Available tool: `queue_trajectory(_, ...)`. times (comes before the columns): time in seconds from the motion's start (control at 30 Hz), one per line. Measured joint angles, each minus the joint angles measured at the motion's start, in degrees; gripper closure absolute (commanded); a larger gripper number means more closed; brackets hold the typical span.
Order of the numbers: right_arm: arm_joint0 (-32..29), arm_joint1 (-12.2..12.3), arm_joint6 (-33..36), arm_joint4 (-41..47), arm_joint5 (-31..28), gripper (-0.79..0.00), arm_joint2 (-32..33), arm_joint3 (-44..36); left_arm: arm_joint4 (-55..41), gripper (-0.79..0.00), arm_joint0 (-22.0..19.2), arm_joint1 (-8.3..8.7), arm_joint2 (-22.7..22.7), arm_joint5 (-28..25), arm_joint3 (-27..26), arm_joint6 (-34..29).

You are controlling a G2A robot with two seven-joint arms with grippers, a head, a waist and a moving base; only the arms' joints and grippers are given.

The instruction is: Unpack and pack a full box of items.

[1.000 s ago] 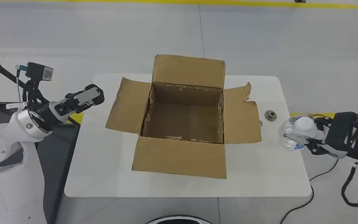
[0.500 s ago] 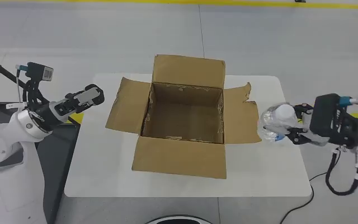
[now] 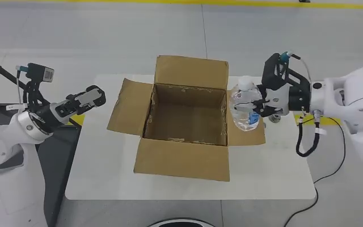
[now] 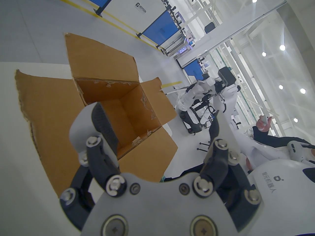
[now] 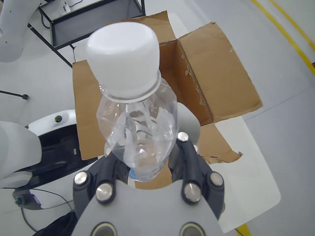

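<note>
An open cardboard box (image 3: 184,122) stands in the middle of the white table (image 3: 102,181), flaps spread, with nothing visible inside (image 4: 123,114). My right gripper (image 3: 249,108) is shut on a clear plastic bottle (image 3: 244,105) with a white cap (image 5: 123,60), held above the box's right flap (image 3: 247,122). In the right wrist view the bottle (image 5: 137,133) sits between the fingers, with the box (image 5: 216,72) behind it. My left gripper (image 3: 91,97) hangs open off the table's left edge, its fingers (image 4: 103,121) apart and bare, facing the box.
A small round metal part (image 3: 275,117) lies on the table right of the box, partly behind the right arm. A dark cart (image 5: 93,18) stands on the floor at the table's left side. Bare tabletop runs along the front edge.
My right arm has carried the bottle leftward from the table's right edge to above the box's right flap. The left arm has not moved.
</note>
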Motion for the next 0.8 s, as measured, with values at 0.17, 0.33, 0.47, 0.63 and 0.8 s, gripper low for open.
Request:
queue_trajectory(0.17,-0.22,0.07,-0.09,-0.14,-0.12,0.000,0.41,-0.16,0.00,-0.785,0.00,0.00,0.00,0.00,0.00,0.00)
queue_trajectory(0.33,-0.28,0.06,-0.17,-0.12,-0.05,0.000,0.36,-0.17,0.00,-0.785,0.00,0.00,0.00,0.00,0.00,0.00)
queue_trajectory(0.47,-1.75,-0.42,-2.21,0.42,3.95,0.000,-1.15,-0.41,0.00,-0.785,0.00,0.00,0.00,0.00,0.00,0.00)
queue_trajectory(0.63,1.65,-3.16,-5.16,3.52,12.62,0.000,-6.40,1.30,0.00,-0.785,0.00,0.00,0.00,0.00,0.00,0.00)
queue_trajectory(0.8,7.79,-7.44,-4.81,6.94,19.11,0.000,-13.99,4.94,0.00,-0.785,0.00,0.00,0.00,0.00,0.00,0.00)
